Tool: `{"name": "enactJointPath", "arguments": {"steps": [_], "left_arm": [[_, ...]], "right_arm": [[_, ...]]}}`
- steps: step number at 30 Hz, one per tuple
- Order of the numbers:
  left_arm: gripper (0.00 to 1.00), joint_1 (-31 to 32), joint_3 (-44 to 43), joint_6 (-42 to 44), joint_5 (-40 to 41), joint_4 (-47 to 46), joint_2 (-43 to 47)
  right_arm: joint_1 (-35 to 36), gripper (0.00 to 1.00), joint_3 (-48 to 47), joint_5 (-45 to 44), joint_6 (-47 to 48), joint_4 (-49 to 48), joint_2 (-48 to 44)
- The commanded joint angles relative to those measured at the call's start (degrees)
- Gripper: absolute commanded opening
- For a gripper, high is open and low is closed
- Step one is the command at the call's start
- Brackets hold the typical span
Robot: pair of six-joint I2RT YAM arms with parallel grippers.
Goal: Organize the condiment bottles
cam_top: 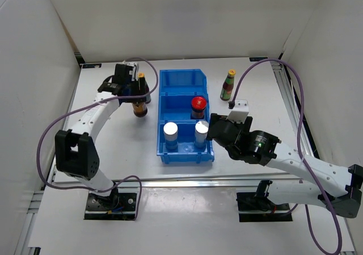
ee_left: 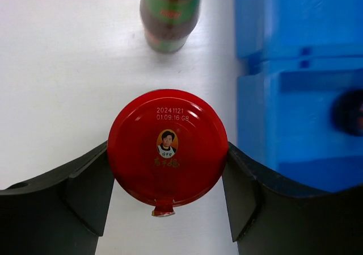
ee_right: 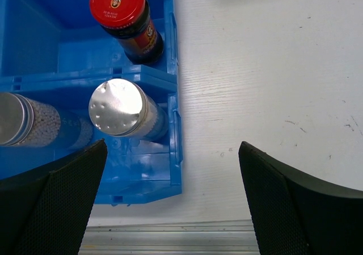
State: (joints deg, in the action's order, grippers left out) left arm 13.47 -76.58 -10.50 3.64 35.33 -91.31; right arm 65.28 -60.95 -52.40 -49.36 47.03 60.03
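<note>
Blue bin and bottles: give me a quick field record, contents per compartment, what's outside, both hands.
far compartment: no bottle
middle compartment: one red-lidded bottle
near compartment: two silver-topped bottles
table left of bin: yellow-capped bottle, upright
table right of bin: other yellow-capped bottle, upright
left hand: shut on second red-lidded bottle, table left of bin
right hand: open, empty, beside near compartment

The left arm (cam_top: 93,117) and the right arm (cam_top: 300,167) had white links, black joint housings and black base plates (cam_top: 110,205), with a purple cable (cam_top: 48,133) looping along each. A small green light (cam_top: 261,143) glowed on the right one, whose hand (ee_right: 173,147) had broad black fingers (ee_right: 62,204) with a fine mesh texture.
</note>
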Motion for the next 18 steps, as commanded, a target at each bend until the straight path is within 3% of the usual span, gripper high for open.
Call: {"name": "enactJointPath", "arguments": {"steps": [1,9,18], "left_arm": [[0.35,1.90,-8.49,-1.53,-1.09,-2.99,9.65],[0.31,8.04,-16.06,-5.49,-5.57,-2.99,11.50],[0.29,18.16,-18.08,-5.76,-4.96,-2.99,4.66]], "right_arm": [[0.29,1.00,1.26,-2.27,-1.88,-0.79,-2.19],[0.29,1.00,3.81,-2.79,-4.60,-0.79,-5.62],[0.29,1.00,3.82,-2.79,-4.60,-0.79,-5.10]]}}
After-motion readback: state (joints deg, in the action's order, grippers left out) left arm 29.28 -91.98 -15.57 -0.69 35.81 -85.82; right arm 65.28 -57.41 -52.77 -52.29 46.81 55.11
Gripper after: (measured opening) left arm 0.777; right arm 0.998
